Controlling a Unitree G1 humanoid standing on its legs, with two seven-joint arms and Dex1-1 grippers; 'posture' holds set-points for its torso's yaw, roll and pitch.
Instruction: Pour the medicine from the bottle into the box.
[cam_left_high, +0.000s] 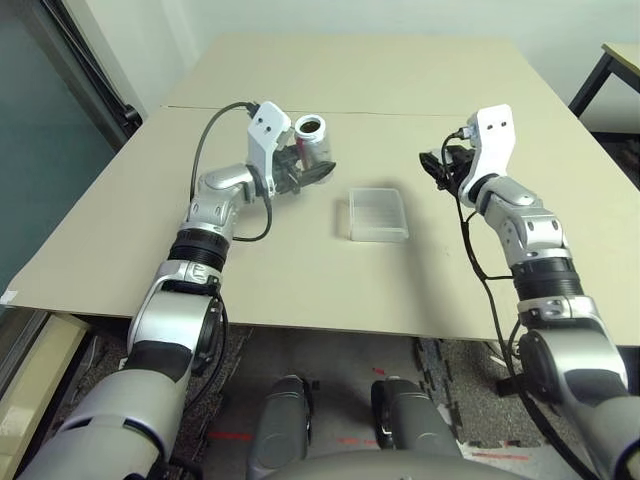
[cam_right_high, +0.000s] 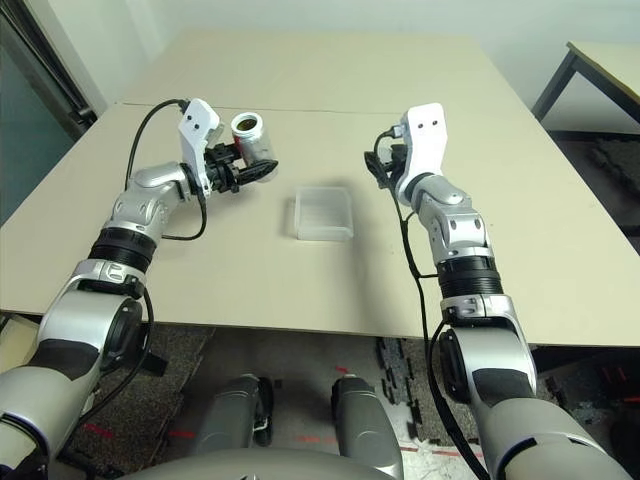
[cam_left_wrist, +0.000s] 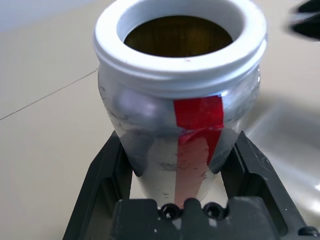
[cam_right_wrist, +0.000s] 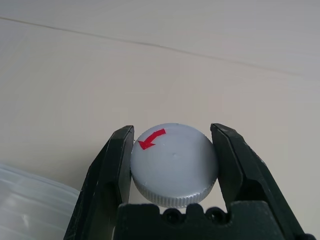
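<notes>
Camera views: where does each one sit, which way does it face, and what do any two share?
Eye views: head, looking down over both silver forearms at the table and box.
Left wrist view: along left gripper, shut on the open bottle.
Right wrist view: along right gripper, shut on the cap.
Shared: bottle, eye and left wrist views.

A beige table (cam_left_high: 300, 270) fills the room's middle, a dark-legged table (cam_left_high: 610, 70) at far right.

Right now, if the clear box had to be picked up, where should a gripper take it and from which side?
Probably by one rim wall of the box, coming from above. It lies flat and shallow on the table, open side up, so only its thin upright walls offer fingers a pinch; the near edge looks free.
</notes>
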